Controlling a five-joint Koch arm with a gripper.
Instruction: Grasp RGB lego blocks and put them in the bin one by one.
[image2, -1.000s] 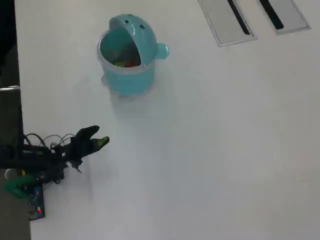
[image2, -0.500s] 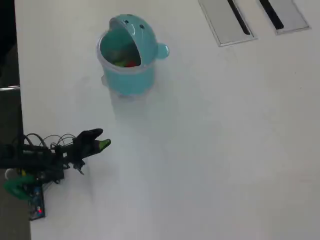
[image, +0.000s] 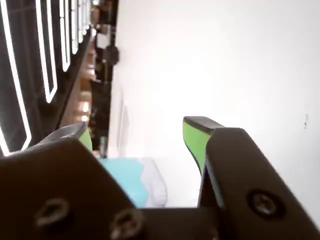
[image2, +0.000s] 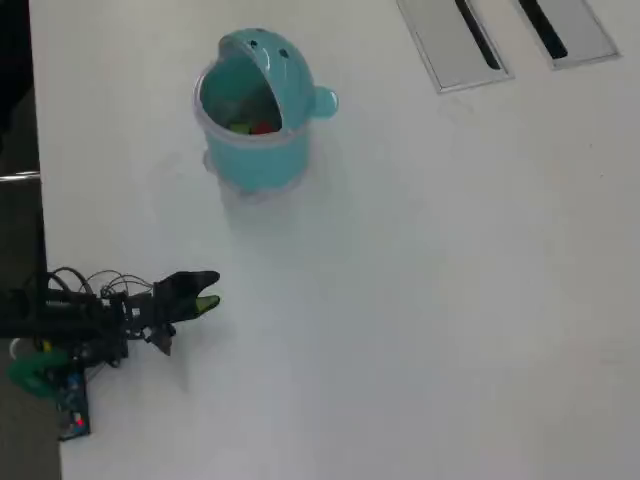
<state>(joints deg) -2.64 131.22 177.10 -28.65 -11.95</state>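
Gripper (image2: 208, 296): low at the left table edge in the overhead view, black with green pads; jaws parted, nothing between them, confirmed by the wrist view (image: 145, 135).

Bin (image2: 258, 110): teal, round, domed lid tipped back, side knob to its right; well apart from the gripper, up the overhead view and slightly right. Clear path between, no obstacle.

RGB lego blocks (image2: 252, 124): inside the bin; red and yellow-green visible through the opening, blue not discernible.

Overhead only: two grey inset panels (image2: 455, 42) with dark slots, far upper right of the gripper; bundled wires and green base part (image2: 40, 372) behind the arm.

Wrist only: bin (image: 127, 177) glimpsed between the jaws; dark room with bright strip outlines (image: 45, 50) beyond the table edge.

Table (image2: 450, 300): plain white, smooth.
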